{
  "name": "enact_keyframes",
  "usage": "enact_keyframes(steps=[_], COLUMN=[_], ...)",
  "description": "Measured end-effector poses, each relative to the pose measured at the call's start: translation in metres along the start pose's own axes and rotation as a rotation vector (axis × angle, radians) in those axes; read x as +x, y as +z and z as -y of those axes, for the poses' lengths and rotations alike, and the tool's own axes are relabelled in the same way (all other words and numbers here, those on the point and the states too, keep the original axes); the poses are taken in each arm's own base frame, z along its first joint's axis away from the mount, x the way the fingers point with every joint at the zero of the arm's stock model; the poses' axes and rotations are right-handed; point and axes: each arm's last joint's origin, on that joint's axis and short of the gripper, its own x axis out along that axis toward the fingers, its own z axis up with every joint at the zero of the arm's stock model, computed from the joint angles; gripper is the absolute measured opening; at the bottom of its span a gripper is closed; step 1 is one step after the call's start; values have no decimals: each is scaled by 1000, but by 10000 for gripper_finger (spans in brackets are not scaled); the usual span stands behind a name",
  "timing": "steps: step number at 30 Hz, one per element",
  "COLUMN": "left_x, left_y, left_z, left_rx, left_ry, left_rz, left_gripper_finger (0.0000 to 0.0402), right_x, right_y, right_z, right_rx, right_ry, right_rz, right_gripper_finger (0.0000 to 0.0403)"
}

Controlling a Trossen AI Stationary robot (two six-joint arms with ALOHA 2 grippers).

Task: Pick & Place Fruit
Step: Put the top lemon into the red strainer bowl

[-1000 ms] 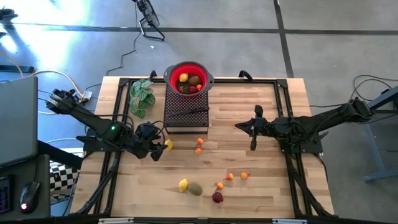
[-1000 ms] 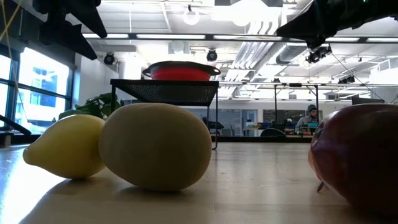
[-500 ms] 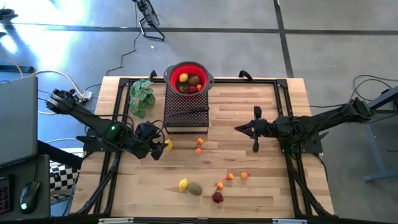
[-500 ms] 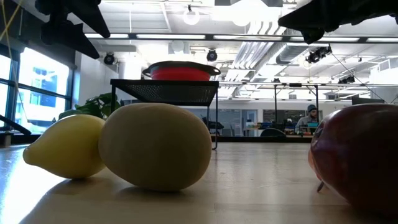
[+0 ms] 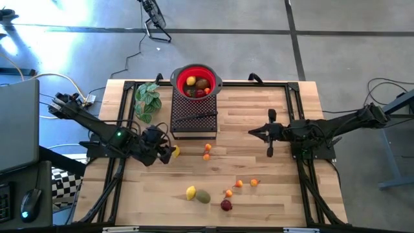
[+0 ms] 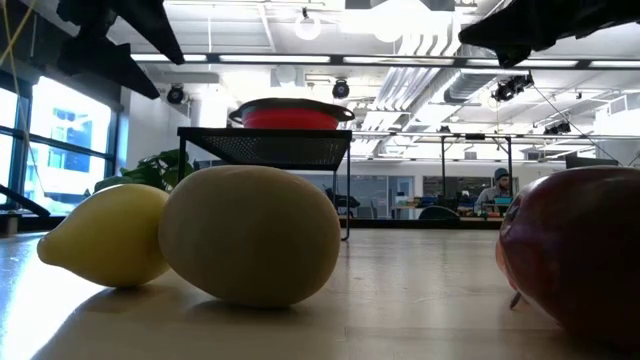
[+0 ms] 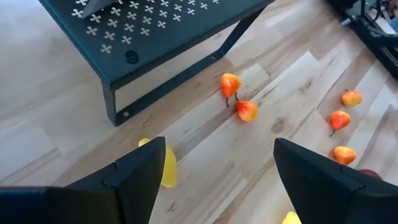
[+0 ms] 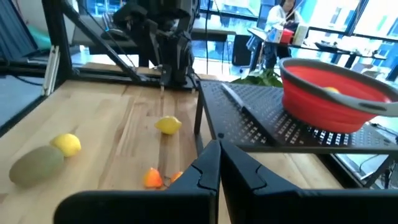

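The counter [image 5: 272, 194] is pale wood grain. Yellow lemons [image 5: 190, 191], orange small fruits [image 5: 239, 184], a dark red fruit [image 5: 226, 205] lie on it. A red bowl [image 5: 178, 76] tops a black perforated rack [image 5: 194, 115].

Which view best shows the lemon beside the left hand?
The right wrist view: the lemon lies whole and unobstructed on the table. The high view shows it tiny; the left wrist view shows it partly behind a finger.
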Motion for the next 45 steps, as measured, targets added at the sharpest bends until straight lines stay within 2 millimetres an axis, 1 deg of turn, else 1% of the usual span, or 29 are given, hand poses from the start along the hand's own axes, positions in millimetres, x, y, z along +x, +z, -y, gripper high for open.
enact_keyframes(steps=[12,25,39,43,45], left_x=[29,67,95,101,104], left_y=[-21,-48,-68,-72,-71], left_z=[5,6,4,3,2], left_rx=[35,-29,-65,-69,-75], left_ry=[134,303,393,415,427], left_rz=[-57,-76,-34,-31,-31], left_gripper_finger=[294,294,294,294,294], right_x=[0,0,0,0,0], right_y=[-2,-2,-2,-2,-2], right_z=[0,0,0,0,0], right_rx=[-18,-18,-18,-18,-18], right_ry=[4,4,4,4,4], right_rz=[-19,-17,-17,-17,-17], right_gripper_finger=[3,3,3,3,3])
